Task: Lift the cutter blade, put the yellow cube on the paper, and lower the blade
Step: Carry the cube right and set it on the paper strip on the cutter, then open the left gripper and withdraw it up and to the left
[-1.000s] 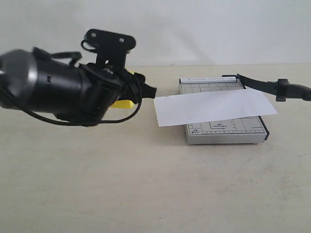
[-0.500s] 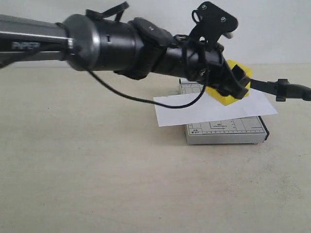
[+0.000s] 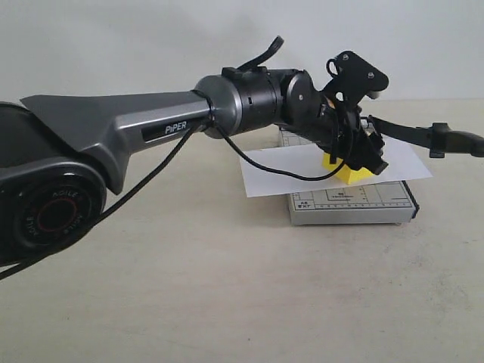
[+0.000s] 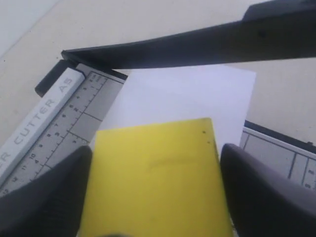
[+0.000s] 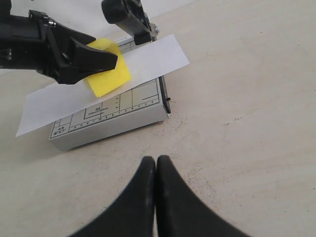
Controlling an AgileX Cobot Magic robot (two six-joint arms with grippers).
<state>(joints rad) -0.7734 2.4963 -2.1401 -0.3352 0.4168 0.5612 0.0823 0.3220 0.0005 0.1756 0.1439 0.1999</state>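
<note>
Your L gripper [image 3: 364, 160] pinches the yellow cube [image 3: 342, 175] right at the paper [image 3: 276, 172], which lies across the cutter base [image 3: 355, 203]. Can't tell if cube touches it. The cutter blade [image 3: 408, 133] is raised, handle out right. Your R gripper [image 5: 156, 170] is pressed together, empty, apart from the base.

The right end effector [image 5: 156, 162] is hovering closed over the worktop [image 5: 247, 123]; the left end effector [image 5: 94, 57] is gripping the yellow cube [image 5: 108, 76] over the paper [image 5: 153, 60].
</note>
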